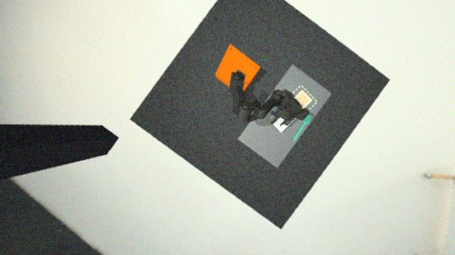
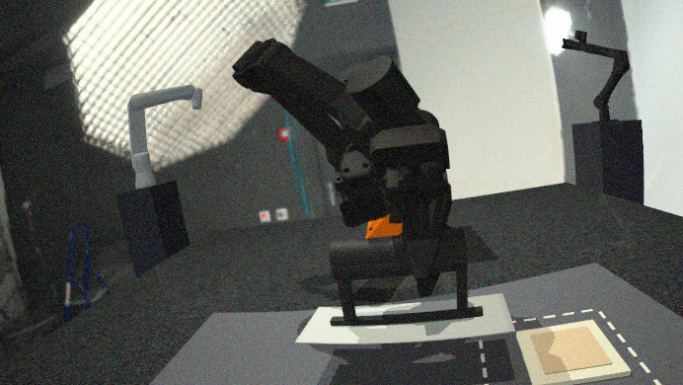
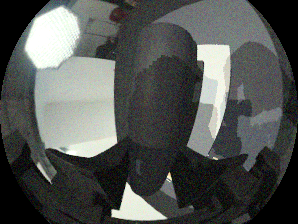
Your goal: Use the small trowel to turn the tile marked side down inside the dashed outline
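Observation:
My gripper (image 2: 423,262) (image 3: 149,136) is shut on the black handle of the trowel. The trowel's white blade (image 1: 281,126) (image 2: 395,334) (image 3: 220,60) is held level or nearly so, a little above the grey mat (image 1: 261,147) (image 2: 232,346), with its shadow beneath. The cream tile (image 1: 303,99) (image 2: 572,350) lies beside the blade's right end in the exterior view, its tan centre up; its dark face does not show. It looks flat and inside the dashed outline (image 2: 618,337), though the arm and frame edge hide part of the outline. Whether blade and tile touch is unclear.
A teal T-shaped thing (image 1: 301,129) lies along the mat's edge in the top view. The orange stand (image 1: 239,60) (image 2: 387,228) is at the arm's base. Other arms on dark pedestals (image 2: 153,227) (image 2: 607,158) stand far behind.

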Tool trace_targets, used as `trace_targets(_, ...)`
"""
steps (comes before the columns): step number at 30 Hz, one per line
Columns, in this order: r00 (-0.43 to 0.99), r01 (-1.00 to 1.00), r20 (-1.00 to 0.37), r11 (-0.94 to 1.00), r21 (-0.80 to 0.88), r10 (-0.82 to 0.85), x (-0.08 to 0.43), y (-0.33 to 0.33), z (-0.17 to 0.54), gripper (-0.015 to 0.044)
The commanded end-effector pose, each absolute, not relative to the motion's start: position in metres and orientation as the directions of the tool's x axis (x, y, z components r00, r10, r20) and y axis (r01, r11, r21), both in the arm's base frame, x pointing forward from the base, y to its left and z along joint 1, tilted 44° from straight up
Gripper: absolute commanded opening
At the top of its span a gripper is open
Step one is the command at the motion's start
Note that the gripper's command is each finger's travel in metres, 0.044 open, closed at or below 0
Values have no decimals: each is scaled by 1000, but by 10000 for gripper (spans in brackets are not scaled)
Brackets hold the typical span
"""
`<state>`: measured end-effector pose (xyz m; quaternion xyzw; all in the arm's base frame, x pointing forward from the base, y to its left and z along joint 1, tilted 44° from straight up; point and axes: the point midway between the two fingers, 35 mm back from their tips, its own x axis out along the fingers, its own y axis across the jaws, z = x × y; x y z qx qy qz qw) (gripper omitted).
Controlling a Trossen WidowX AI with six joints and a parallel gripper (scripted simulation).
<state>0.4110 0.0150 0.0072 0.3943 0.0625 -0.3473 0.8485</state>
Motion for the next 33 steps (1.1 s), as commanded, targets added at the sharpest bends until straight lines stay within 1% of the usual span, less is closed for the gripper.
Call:
trace_targets(1,758,632,-379,454,628,-531,410,13,21,0)
trace_targets(12,758,632,-378,455,627,-532,402,1,52,0)
trace_targets(33,758,632,-378,455,627,-532,402,1,53,0)
